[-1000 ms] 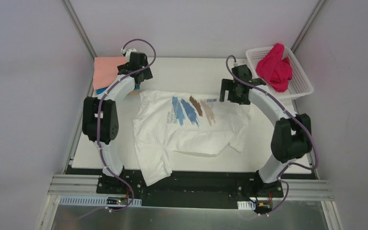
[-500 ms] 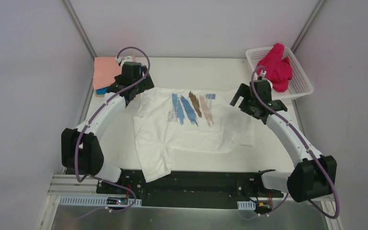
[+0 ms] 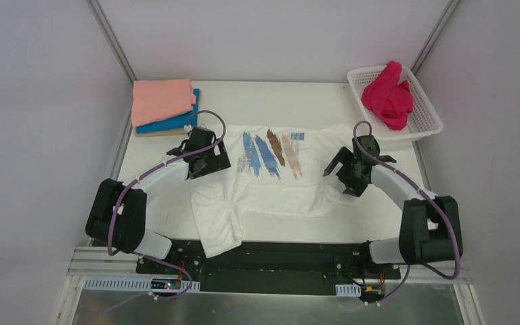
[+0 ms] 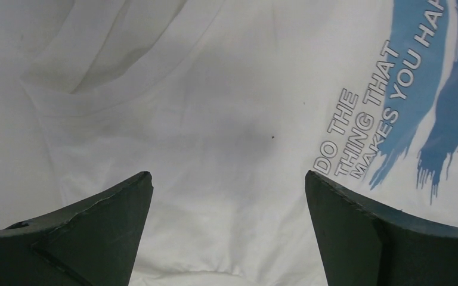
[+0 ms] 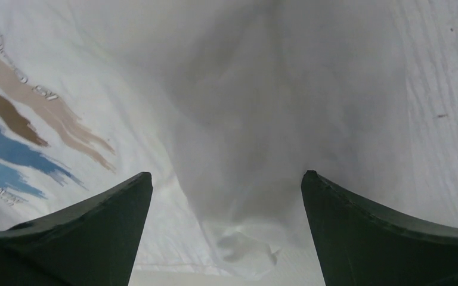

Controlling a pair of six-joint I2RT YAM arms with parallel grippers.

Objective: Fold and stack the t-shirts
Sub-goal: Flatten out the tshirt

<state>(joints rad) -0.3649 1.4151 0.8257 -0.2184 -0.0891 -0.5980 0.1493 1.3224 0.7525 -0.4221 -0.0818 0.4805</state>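
Note:
The white t-shirt (image 3: 271, 183) with blue and brown brushstrokes lies spread on the table, print up, one part hanging over the near edge. My left gripper (image 3: 206, 159) is open and low over its left side; the left wrist view shows white cloth (image 4: 214, 137) between the fingers. My right gripper (image 3: 349, 172) is open and low over its right side, above a rumpled fold (image 5: 244, 179). The salmon-pink t-shirt (image 3: 161, 100) lies folded on the bright blue one (image 3: 176, 122) at the back left. The magenta t-shirt (image 3: 387, 95) sits crumpled in the basket.
The white lattice basket (image 3: 425, 118) stands at the back right corner of the table. The table (image 3: 277, 101) has a wall close on each side and at the back. A black rail runs along the near edge.
Both arms have swung from the back of the shirt toward the near side and lowered over its left and right sides. The shirt lies much as it did. The folded stack is uncovered.

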